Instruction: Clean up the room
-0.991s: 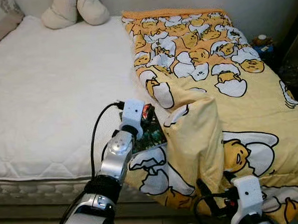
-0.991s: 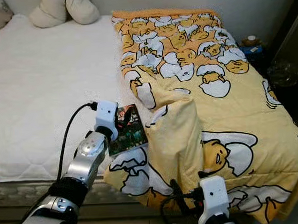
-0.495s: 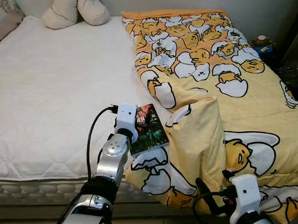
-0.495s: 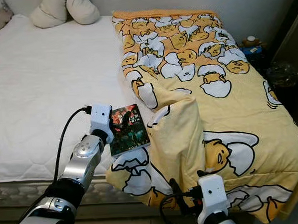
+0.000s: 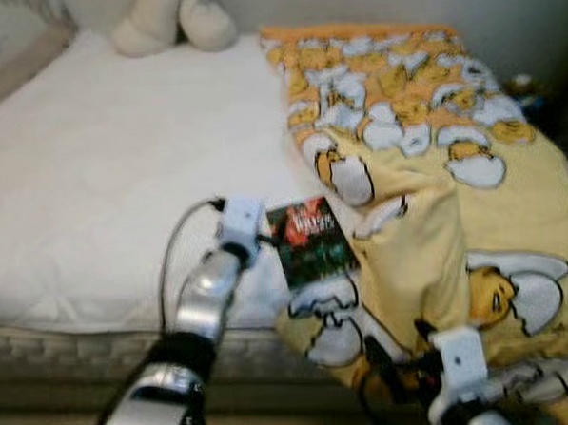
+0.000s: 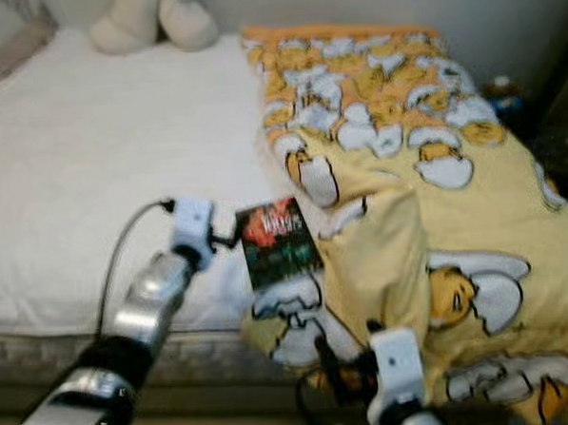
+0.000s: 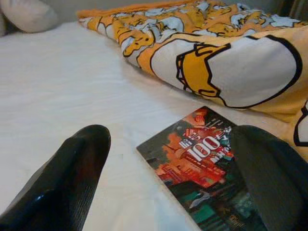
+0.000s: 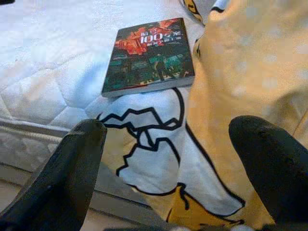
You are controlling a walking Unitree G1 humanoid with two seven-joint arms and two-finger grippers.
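A book (image 5: 310, 242) lies flat near the bed's (image 5: 92, 184) near edge, just left of the yellow blanket (image 5: 455, 194). The left pincer (image 7: 163, 168) hovers just left of it — fingers apart, empty. The right pincer (image 8: 178, 168) hangs low by the blanket's near hem — also spread wide, holding nothing.

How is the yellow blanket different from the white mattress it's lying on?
The yellow blanket is covered in cartoon egg prints; the white mattress is plain with faint quilting. The blanket is rumpled, with a fold turned up near the book; the mattress lies flat. The blanket hangs over the bed's near edge; the mattress stops there. Both are soft bedding.
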